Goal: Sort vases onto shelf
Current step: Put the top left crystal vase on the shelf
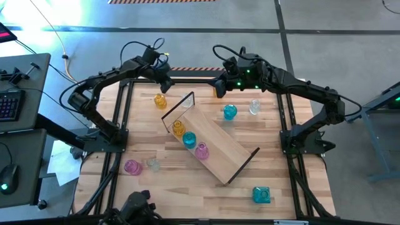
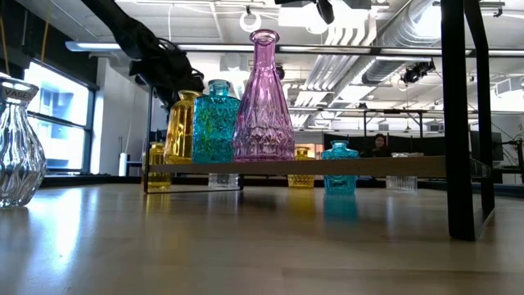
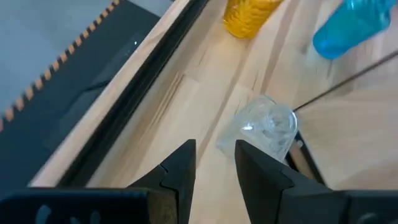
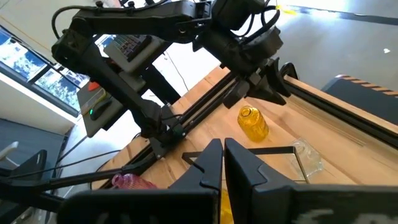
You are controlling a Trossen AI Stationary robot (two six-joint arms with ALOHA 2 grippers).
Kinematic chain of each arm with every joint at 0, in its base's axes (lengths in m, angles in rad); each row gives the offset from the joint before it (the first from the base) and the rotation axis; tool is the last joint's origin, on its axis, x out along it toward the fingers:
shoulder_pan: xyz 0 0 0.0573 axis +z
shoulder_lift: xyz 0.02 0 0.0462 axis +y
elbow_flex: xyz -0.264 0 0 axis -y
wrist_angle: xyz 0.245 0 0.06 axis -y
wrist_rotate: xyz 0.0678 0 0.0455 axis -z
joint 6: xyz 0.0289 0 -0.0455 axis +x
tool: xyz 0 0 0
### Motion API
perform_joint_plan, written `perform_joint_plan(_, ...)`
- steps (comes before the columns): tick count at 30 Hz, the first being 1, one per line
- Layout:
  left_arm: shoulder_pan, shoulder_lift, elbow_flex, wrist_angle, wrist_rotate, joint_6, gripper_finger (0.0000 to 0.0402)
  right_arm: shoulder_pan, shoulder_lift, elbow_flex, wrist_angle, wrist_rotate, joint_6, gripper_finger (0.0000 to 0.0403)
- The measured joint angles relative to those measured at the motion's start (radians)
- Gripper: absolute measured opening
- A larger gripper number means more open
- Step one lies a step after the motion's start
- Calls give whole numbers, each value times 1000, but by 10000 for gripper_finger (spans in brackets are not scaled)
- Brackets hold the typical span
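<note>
The shelf (image 1: 212, 142) lies askew across the table, with amber, teal and pink vases (image 1: 189, 139) in a row at its far-left end, presumably sorted. Above that end the left gripper (image 1: 166, 83) hovers part-open and empty, apparently lining up on the clear vase just beside the shelf's frame. The right gripper (image 1: 220, 82) waits shut (holding nothing) beyond the shelf's far side.

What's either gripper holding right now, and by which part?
Nothing. The left gripper is open, hovering over a clear vase near the table's far edge without touching it. The right gripper is shut with nothing between its fingers.
</note>
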Motion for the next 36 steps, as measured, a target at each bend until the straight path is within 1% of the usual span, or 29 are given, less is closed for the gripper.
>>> perform_joint_plan(5, -46, 0, 0, -9, -76, 129, 103, 0, 0, 0, -4, -3, 0, 0)
perform_joint_plan(8, -70, 0, 0, -45, -81, 231, 104, 0, 0, 0, -10, -3, 0, 0)
perform_joint_plan(13, -110, 0, 0, -116, -98, 449, 104, 0, 0, 0, -17, -18, 7, 0)
perform_joint_plan(17, -138, 0, 0, -123, -156, 557, 103, 0, 0, 0, -17, -22, 8, 0)
perform_joint_plan(22, -169, 0, 0, -112, -182, 723, 89, 0, 0, 0, -17, -22, 8, 0)
perform_joint_plan(24, -180, 0, 0, -91, -185, 745, 82, 0, 0, 0, -17, -22, 7, 0)
perform_joint_plan(31, -194, -1, 0, -5, -188, 746, 60, 0, 0, 0, -19, -21, 0, 0)
perform_joint_plan(34, -209, -1, 0, 13, -210, 708, 56, 0, 0, 0, -21, -21, -2, 0)
perform_joint_plan(36, -218, -1, 0, 11, -207, 691, 55, 0, 0, 0, -21, -21, -4, 0)
